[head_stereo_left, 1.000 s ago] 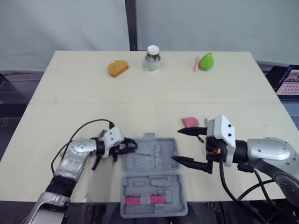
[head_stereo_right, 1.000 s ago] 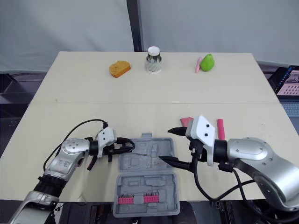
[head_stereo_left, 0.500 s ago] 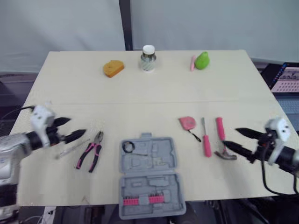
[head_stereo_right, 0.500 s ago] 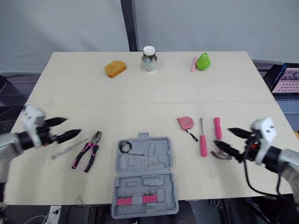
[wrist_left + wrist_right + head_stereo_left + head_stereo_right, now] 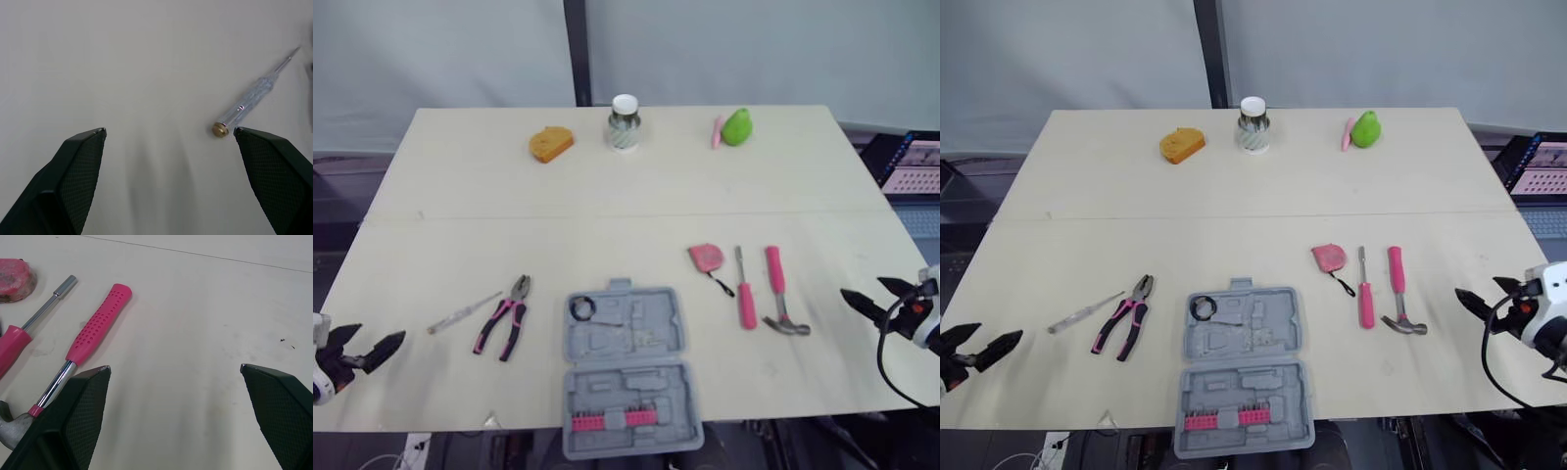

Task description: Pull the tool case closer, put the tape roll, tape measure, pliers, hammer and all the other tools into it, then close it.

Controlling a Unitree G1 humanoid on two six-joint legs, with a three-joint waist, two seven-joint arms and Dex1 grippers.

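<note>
Left hand (image 5: 382, 333) and right hand (image 5: 862, 287) both spread, empty, at opposite counter (image 5: 607, 196) ends. Case (image 5: 626, 367) lies open, centre front; pliers (image 5: 506, 318) left of it, hammer (image 5: 780, 294) right. Loading step, seemingly. Next: right hand should straddle hammer handle.

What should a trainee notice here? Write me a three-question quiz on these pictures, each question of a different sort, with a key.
1. True or false: the tape roll already sits in the open tool case.
2. How many tools lie on the robot's right of the case? A one; B three; C five.
3. Left claw and right claw: open or shut?

Key
1. True.
2. B: the tape measure, the pink screwdriver and the hammer.
3. Both open, holding nothing.
</note>
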